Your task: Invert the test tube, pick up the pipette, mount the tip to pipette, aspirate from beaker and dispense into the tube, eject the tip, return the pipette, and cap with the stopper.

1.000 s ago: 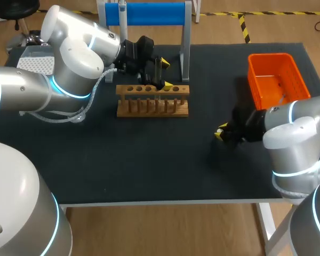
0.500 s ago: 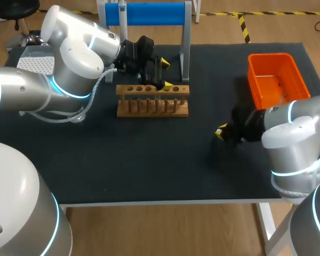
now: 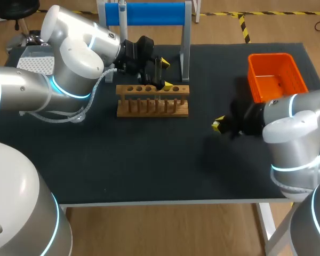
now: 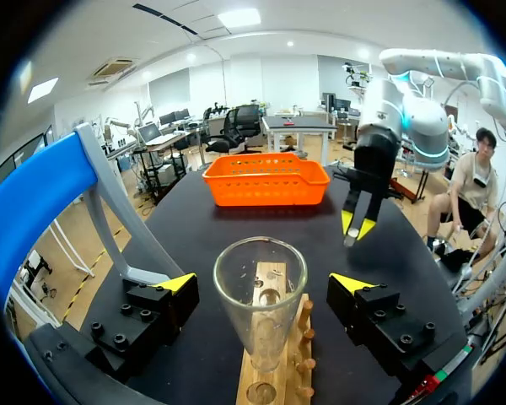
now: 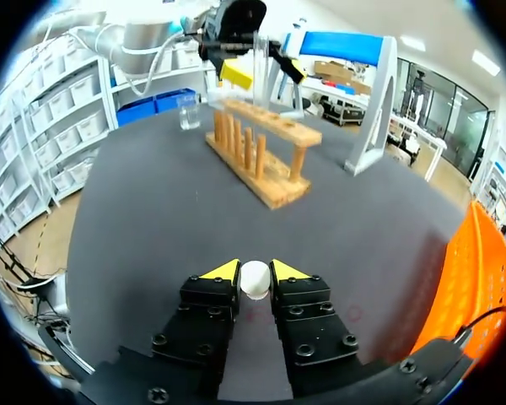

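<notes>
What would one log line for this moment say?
left gripper: open, either side of test tube at wooden rack | right gripper: shut on white stopper

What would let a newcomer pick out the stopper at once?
Start at the orange basket on the table's right side. Beside it hangs the right gripper, and the stopper sits pinched between its yellow tips. It is the only small white round thing; the test tube is clear glass.

Head camera above, behind, facing down; 2 wrist cameras close, opposed, sharing rack (image 3: 152, 106).
</notes>
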Robot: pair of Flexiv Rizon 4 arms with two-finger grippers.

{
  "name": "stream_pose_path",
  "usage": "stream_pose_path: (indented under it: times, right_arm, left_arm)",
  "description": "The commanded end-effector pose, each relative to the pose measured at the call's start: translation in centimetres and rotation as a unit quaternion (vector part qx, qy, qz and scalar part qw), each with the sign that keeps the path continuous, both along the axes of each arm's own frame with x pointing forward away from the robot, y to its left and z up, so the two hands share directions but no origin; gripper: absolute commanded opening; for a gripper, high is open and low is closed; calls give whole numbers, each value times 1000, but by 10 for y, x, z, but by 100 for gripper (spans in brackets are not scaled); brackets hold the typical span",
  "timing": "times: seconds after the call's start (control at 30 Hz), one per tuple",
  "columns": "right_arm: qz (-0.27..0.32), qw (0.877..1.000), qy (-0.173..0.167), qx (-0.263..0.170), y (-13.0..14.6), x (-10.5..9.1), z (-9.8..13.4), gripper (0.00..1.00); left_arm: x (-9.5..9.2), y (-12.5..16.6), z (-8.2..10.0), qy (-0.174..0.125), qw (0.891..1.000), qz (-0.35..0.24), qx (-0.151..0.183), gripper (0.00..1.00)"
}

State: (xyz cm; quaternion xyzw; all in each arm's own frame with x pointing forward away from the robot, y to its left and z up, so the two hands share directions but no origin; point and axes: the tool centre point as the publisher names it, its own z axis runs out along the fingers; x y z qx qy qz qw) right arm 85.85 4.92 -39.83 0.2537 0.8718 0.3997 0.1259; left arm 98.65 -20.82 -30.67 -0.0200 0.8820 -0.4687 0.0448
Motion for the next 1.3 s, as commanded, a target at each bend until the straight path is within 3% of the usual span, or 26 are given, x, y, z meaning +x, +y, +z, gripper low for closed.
stream_pose_path:
  times: [0.03,0.33,0.5,1.3]
  right_arm:
    - [16,1000,2,10,-11,3,36,0]
    - [60,998,-15,27,1,22,111,0]
    - [105,994,-23,23,20,22,154,0]
    - [105,994,-23,23,20,22,154,0]
  left_arm:
    - [1,0,0,1,1000,-1,0,100]
    - [1,0,0,1,1000,-1,0,100]
    - [1,0,0,1,1000,-1,0,100]
    - [1,0,0,1,1000,-1,0,100]
